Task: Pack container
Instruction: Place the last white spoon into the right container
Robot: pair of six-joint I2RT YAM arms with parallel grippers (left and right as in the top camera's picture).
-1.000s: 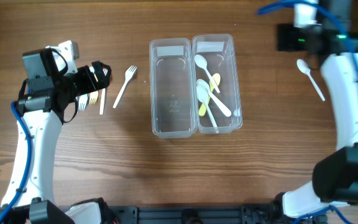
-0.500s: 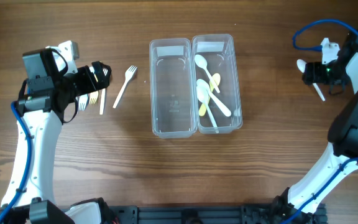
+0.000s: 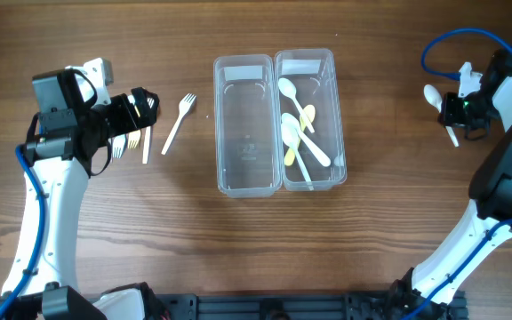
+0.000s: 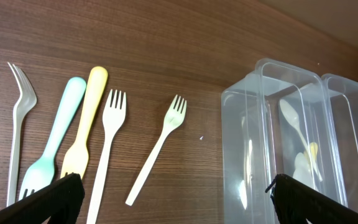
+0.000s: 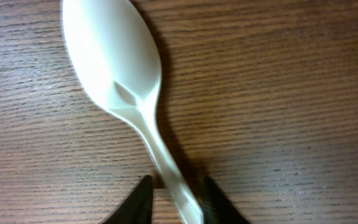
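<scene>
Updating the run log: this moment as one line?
right pincer: straddling white spoon handle, grip unconfirmed | left pincer: open over forks | container: spoons inside

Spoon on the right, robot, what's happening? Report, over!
Right tool straddles white spoon handle, grip unclear. Spoon flat on table. Left tool open above the forks. Nothing blocking.

Two clear rectangular containers (image 3: 247,133) stand side by side at the centre of the overhead frame. The right container (image 3: 334,89) holds several white and yellow spoons (image 3: 300,133). A lone white spoon (image 3: 432,94) lies flat at upper right. White, yellow and pale-blue forks (image 4: 79,124) lie at left.
</scene>
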